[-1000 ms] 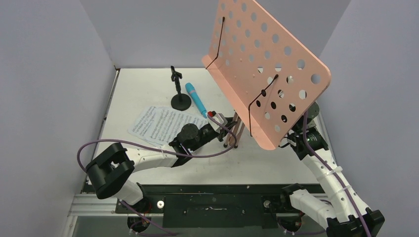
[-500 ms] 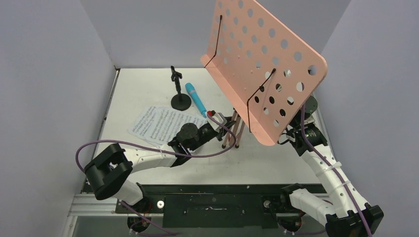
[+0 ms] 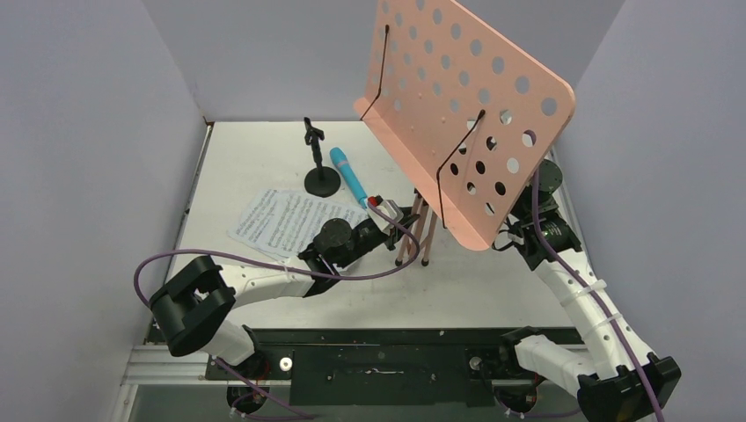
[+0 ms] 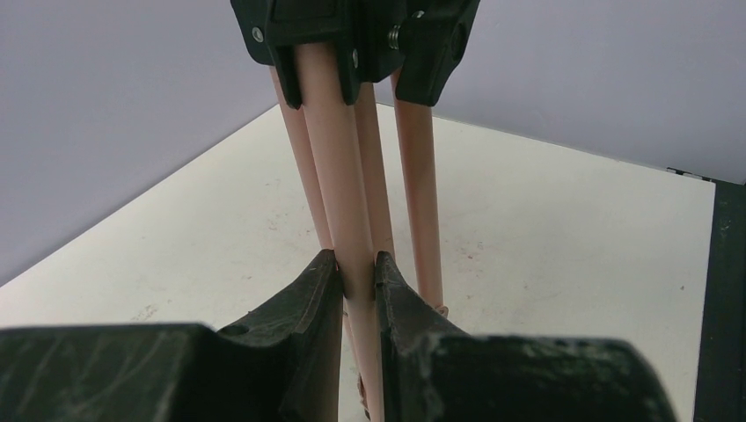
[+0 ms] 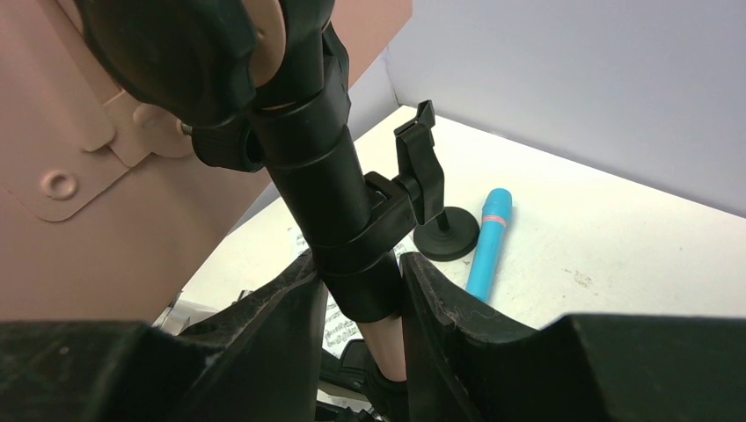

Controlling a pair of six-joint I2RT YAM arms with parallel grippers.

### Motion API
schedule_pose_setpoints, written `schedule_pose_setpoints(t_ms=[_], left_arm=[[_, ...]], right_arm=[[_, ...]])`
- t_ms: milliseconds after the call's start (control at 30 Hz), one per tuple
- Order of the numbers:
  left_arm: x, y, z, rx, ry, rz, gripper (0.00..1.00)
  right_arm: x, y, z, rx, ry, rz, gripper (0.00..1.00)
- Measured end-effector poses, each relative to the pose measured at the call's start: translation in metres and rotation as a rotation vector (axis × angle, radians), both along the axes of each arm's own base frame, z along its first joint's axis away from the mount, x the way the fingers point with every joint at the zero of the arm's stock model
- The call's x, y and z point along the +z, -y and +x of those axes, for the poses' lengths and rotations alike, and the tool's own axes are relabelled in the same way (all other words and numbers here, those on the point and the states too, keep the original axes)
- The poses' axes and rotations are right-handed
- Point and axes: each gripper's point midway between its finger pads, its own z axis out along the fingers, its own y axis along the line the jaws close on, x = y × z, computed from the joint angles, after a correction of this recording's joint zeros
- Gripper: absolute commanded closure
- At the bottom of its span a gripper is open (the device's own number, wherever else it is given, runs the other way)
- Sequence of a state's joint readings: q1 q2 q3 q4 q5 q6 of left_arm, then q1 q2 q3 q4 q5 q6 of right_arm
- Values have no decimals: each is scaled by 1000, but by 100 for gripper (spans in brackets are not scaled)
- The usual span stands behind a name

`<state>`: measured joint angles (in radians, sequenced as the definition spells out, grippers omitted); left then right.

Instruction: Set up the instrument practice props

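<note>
The pink perforated music stand (image 3: 444, 114) is held tilted above the table, its folded legs (image 3: 424, 236) bunched together and pointing down. My left gripper (image 3: 405, 221) is shut on one pink leg (image 4: 339, 176), pinching it between the fingertips (image 4: 358, 272). From the right, my right gripper (image 3: 512, 239) is shut on the stand's black post collar (image 5: 339, 211) just under the desk. The white sheet music (image 3: 281, 220) lies flat on the table's left side. A blue microphone (image 3: 349, 176) lies beside the small black mic stand (image 3: 321, 180), which stands upright.
Grey walls close in the white table (image 3: 255, 158) on the left, back and right. The left arm's purple cable (image 3: 264, 259) loops over the near left of the table. A black rail (image 3: 378, 352) runs along the near edge.
The pink desk has swung a little left and up, and the right gripper has moved back with the post. The left gripper keeps its hold on the leg.
</note>
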<state>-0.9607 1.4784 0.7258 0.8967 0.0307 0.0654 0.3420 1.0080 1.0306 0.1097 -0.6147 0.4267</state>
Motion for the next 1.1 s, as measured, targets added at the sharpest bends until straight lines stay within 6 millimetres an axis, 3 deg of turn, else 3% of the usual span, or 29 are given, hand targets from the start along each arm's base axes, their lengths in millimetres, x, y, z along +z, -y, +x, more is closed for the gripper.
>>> schedule_pose_setpoints(t_ms=[1100], left_arm=[[16,-6,-2,17,36,-14,100]], right_arm=[[20,-6,4,33,39,-9,95]])
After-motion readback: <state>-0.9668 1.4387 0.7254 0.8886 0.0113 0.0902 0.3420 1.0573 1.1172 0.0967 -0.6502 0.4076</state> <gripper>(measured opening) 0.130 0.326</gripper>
